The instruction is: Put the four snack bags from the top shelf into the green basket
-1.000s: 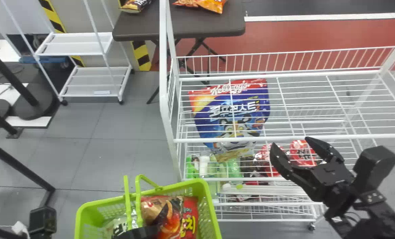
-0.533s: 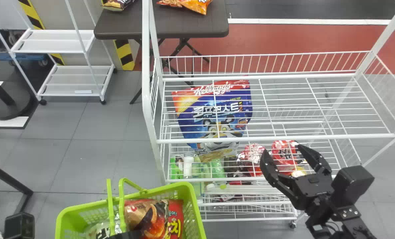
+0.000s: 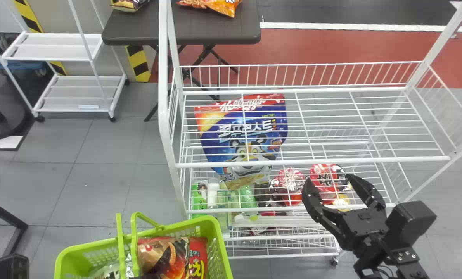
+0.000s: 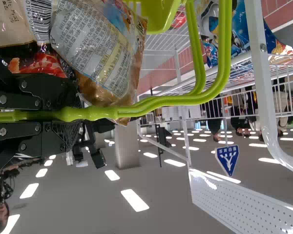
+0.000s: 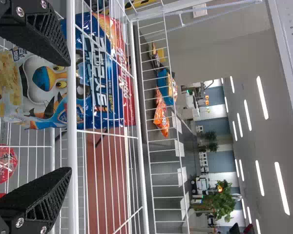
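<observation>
Near front shelf rail [image 3: 312, 161], right pincer [image 3: 328, 178]; fingers [image 3: 364, 190] apart

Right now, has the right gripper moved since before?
Yes: in the head view, the right gripper moved down and right relative to the top shelf's front rail.

In my head view, the white rack [image 3: 163, 77], green basket [image 3: 209, 221] and dark table [image 3: 137, 34] have slid left, so more of the rack's right end shows. My right gripper [image 3: 327, 177] went a bit left and down in the frame.
</observation>
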Controlling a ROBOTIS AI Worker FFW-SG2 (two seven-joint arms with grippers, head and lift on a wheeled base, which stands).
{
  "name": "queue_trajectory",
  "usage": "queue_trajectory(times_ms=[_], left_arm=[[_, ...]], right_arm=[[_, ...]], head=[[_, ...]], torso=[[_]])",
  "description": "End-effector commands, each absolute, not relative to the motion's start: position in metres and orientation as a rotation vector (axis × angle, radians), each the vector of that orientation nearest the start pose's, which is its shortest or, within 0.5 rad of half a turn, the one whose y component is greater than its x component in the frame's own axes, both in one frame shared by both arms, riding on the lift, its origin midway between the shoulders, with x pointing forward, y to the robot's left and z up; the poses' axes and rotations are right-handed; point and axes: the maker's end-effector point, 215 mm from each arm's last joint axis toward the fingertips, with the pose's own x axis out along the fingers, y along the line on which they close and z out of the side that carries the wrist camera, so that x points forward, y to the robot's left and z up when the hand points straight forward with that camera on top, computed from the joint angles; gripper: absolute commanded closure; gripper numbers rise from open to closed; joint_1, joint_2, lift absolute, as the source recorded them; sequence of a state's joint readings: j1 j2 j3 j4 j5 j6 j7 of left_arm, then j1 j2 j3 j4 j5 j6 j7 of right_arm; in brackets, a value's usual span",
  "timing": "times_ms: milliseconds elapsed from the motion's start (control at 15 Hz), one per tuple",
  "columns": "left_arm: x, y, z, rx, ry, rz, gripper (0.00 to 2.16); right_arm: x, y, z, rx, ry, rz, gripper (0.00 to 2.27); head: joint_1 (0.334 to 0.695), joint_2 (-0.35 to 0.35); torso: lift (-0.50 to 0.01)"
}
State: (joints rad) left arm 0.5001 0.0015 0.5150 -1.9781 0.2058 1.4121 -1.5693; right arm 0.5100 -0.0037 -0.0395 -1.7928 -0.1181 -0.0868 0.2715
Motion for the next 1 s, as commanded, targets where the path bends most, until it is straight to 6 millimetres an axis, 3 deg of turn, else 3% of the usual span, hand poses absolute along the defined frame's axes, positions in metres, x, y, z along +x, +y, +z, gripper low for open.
queue_trajectory(times_ms=[0,933], left_arm=[[0.2134,0.1848,-0.4225,-1.277,0.806,-0.881,1.89],[0.2147,0.1849,-0.4217,-1.274,0.806,-0.881,1.89]], right_arm=[[0.4131,-0.1981,-0.4468,0.125,0.184,0.209,0.03],[0.4144,-0.2063,-0.4502,0.122,0.191,0.188,0.04]], head=[[0.695,-0.018],[0.695,-0.039]], torso=[[0.0],[0.0]])
